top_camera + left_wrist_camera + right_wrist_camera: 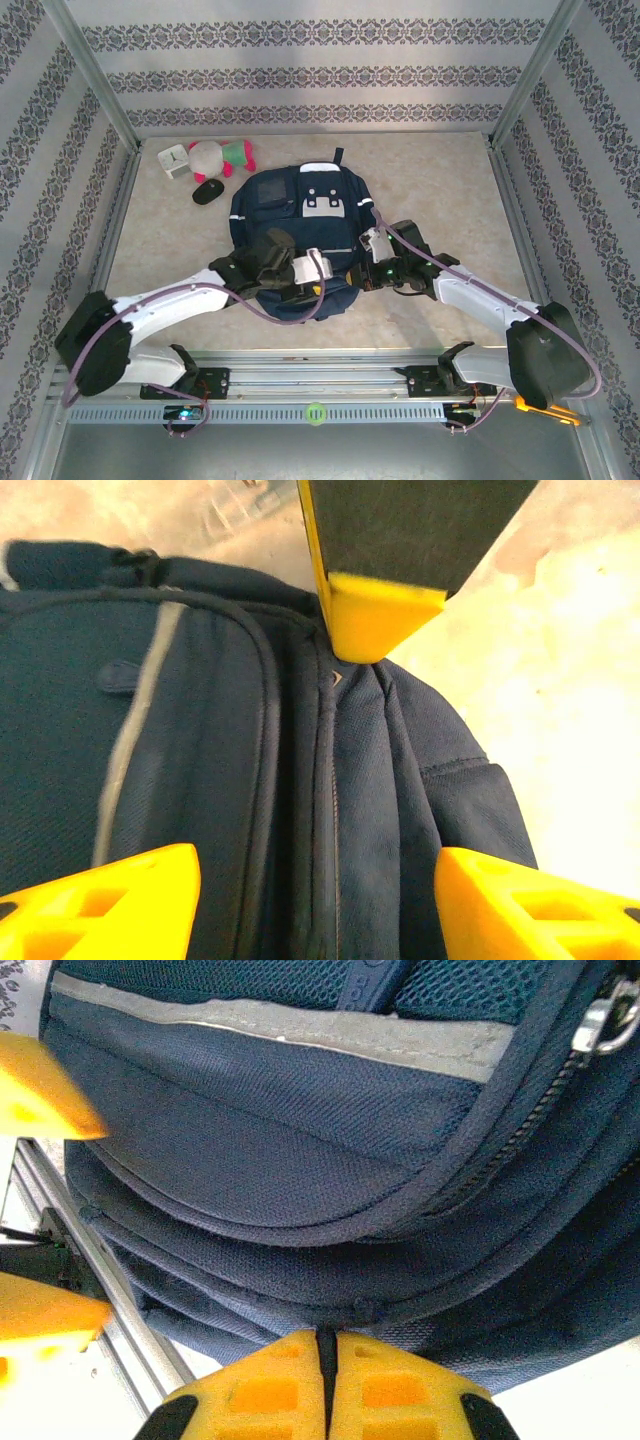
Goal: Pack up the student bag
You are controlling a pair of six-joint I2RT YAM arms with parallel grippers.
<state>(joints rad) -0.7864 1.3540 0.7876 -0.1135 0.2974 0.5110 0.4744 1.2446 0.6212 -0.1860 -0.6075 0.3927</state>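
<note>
On the beige table (440,190), seen from above, the student bag (300,215) lies flat in the middle with its front patches up. The left arm (180,300) and right arm (480,295) both reach onto its near end. A pink-and-green plush toy (222,155), a small white clock (173,160) and a black computer mouse (208,192) sit loose near the bag's far-left corner, so by the look of it nothing has been packed. From the left wrist, the left gripper (318,865) hangs released, its yellow fingers well apart above a dark zip seam (325,810) that looks closed. The tip of the other gripper touches the fabric at the far end of that seam. From the right wrist, the right gripper (326,1350) is clenched, fingers pressed together at the bag's edge. Whether a tab or a fold of cloth is caught between them I cannot tell. A metal zip pull (600,1022) hangs on another closed zip. My judgement is that the work is at its start. A compartment must be opened, the three items put in, and the zip closed.
</note>
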